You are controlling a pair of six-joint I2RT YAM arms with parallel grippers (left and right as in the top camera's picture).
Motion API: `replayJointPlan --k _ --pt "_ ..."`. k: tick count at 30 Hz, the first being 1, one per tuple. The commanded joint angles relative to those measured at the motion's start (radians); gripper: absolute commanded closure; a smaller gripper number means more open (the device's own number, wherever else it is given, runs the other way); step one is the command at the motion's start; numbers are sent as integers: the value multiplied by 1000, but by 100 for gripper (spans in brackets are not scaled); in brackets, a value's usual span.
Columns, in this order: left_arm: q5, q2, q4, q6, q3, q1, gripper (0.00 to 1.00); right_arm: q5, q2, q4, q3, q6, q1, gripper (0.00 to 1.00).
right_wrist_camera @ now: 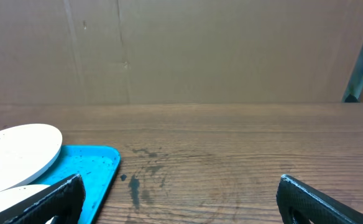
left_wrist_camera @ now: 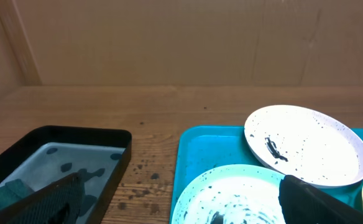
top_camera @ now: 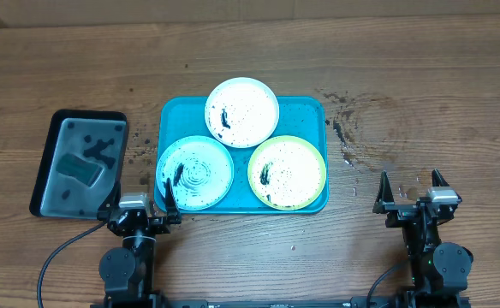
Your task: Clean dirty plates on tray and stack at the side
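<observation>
Closest to my view, at the counter's near edge, the left fingers [top_camera: 170, 197] stand wide apart and hold nothing. Ahead of them and to their left, a black tray [top_camera: 87, 115] sits near the counter's left edge. A dark green pad [top_camera: 83, 168], likely a sponge, lies in its grey inside.

Just ahead and to the right, the turquoise tray [top_camera: 306, 111] lies with its long axis along the counter's near edge. One left fingertip sits at its near-left corner, just beside the light blue plate [top_camera: 195, 173]. Behind that, the white plate [top_camera: 242, 112] overhangs the tray's far rim, and the yellow-green plate [top_camera: 287, 172] fills the near-right corner. All three are speckled dark.

Over at the right, the right fingers [top_camera: 384, 188] are spread wide too, empty, and well apart from the tray's right edge. I judge the left arm nearer to both pad and plates, so the first reach should be its own.
</observation>
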Motion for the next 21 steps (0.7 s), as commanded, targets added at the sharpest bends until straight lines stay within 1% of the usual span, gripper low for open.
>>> replayJointPlan --k 1,6,8,9,10,11,13,15,19,21 --pt "-6 -12 -2 19 -4 -5 0 6 -10 6 -10 -3 1 0" --pt "-6 -12 -1 19 -4 -5 0 6 -10 6 -10 -3 1 0" --pt "-1 -12 31 13 -4 -5 0 6 -10 6 -10 -3 1 0" --pt "45 -12 65 -29 -4 -5 0 6 -10 6 -10 -3 1 0" --pt "153 -12 111 -126 -4 -7 0 6 -10 6 -10 -3 1 0" --pt "241 -12 136 -190 -4 -8 0 6 -10 6 -10 -3 1 0" --pt "344 -12 246 -278 -4 -8 0 6 -10 6 -10 -3 1 0" --pt "414 -12 396 -327 -4 -8 0 6 -10 6 -10 -3 1 0" --pt "413 -12 733 -259 -2 -8 0 6 -10 6 -10 -3 1 0" --pt "389 -10 797 -215 39 -8 0 6 -10 6 -10 -3 1 0"
